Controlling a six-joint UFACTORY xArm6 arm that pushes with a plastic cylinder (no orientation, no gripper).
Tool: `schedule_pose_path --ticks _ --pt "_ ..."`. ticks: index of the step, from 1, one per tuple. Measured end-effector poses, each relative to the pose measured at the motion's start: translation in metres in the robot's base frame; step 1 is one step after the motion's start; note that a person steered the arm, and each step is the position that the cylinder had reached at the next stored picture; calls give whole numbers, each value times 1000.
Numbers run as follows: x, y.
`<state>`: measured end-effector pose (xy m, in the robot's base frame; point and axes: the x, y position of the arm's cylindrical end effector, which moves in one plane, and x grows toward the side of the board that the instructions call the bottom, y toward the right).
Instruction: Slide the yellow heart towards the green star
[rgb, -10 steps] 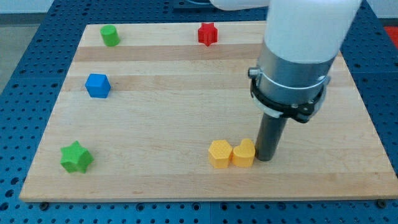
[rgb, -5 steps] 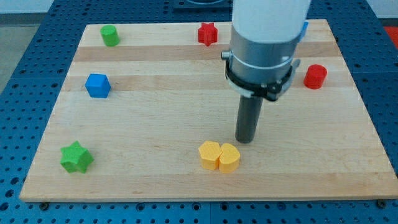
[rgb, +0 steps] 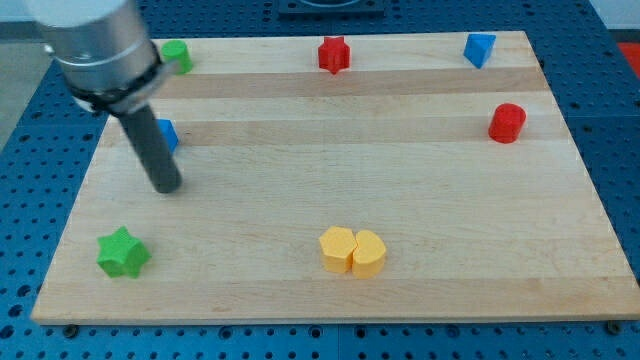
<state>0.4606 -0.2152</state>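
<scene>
The yellow heart (rgb: 368, 253) lies near the board's bottom middle, touching a yellow hexagon block (rgb: 337, 249) on its left. The green star (rgb: 122, 252) sits at the bottom left corner area. My tip (rgb: 166, 187) stands far to the view's left, above and slightly right of the green star, well away from the yellow heart. It touches no block. The rod partly hides a blue cube (rgb: 167, 135) behind it.
A green cylinder (rgb: 177, 56) is at the top left, a red star (rgb: 334, 54) at the top middle, a blue triangle block (rgb: 479, 48) at the top right and a red cylinder (rgb: 507, 122) at the right. The wooden board (rgb: 300, 300) ends close below the yellow blocks.
The arm pushed the two yellow blocks slightly left, then left them and swept across the board to the view's left. The yellow blocks have stayed put for the last half second.
</scene>
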Motion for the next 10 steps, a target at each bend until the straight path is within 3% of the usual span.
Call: schedule_pose_path --ticks 2,4,10 --pt "-47 -58" --pt "-70 -14" --pt "18 167"
